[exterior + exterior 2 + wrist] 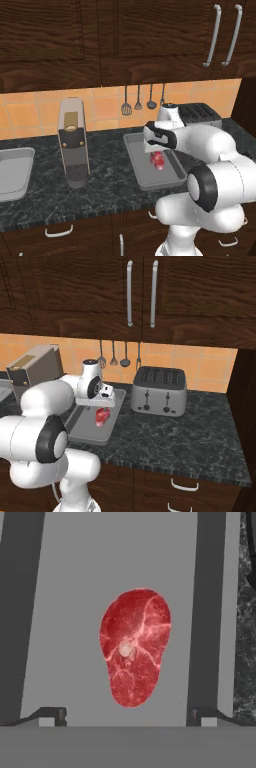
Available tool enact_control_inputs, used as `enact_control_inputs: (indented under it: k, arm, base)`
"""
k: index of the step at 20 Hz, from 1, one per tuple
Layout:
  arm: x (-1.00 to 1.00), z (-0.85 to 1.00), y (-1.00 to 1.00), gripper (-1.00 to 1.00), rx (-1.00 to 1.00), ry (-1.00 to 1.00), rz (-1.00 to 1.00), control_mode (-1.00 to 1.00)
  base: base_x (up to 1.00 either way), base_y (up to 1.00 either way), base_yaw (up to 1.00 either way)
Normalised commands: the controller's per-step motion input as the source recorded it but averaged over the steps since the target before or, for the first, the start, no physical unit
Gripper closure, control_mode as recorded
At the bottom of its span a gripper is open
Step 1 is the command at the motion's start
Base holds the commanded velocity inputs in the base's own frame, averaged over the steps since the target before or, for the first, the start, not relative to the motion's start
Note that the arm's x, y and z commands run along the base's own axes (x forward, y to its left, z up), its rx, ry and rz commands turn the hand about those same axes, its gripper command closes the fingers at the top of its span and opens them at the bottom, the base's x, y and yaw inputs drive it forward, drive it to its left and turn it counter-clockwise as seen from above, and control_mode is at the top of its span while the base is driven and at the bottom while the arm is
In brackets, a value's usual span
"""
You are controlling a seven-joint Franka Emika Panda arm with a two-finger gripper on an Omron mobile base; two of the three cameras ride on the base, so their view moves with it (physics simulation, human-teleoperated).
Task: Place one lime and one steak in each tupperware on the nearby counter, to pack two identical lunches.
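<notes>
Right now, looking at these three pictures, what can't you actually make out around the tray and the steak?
- Left base view: the arm's white body covers the right rim of the tupperware; the gripper fingertips hide behind the hand.
- Right base view: the arm hides the tupperware's near-left part beside the steak.
- Hand view: edges cut off the tray, so its full length can't be seen.
- Left base view: the other tupperware is cut by the left edge.

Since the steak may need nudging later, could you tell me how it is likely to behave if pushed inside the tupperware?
The steak lies flat on the tupperware floor, so it would probably slide rather than roll. The smooth tray floor likely gives little grip. Its irregular outline suggests it may turn if pushed off-centre.
</notes>
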Motion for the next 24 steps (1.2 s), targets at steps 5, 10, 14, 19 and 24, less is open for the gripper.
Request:
enact_control_inputs:
  k: [5,10,14,19,24]
  arm:
    - [-1.0,0.63,-0.07,-1.0,0.0,0.09,0.04,-1.0]
    - [-1.0,0.43,-0.11,-1.0,0.02,0.0,0.02,-1.0]
    - [-1.0,0.72,0.0,-1.0,0.04,-0.1,0.02,-1.0]
    - [-0.78,0.99,0.0,-1.0,0.0,-0.04,0.09,-1.0]
    - [-0.42,0.46,0.0,-1.0,0.0,-0.08,0.02,-1.0]
  base:
    - [0.0,0.0,0.0]
    - [0.0,0.0,0.0]
    - [0.0,0.0,0.0]
    - [0.0,0.0,0.0]
    - [0.0,0.0,0.0]
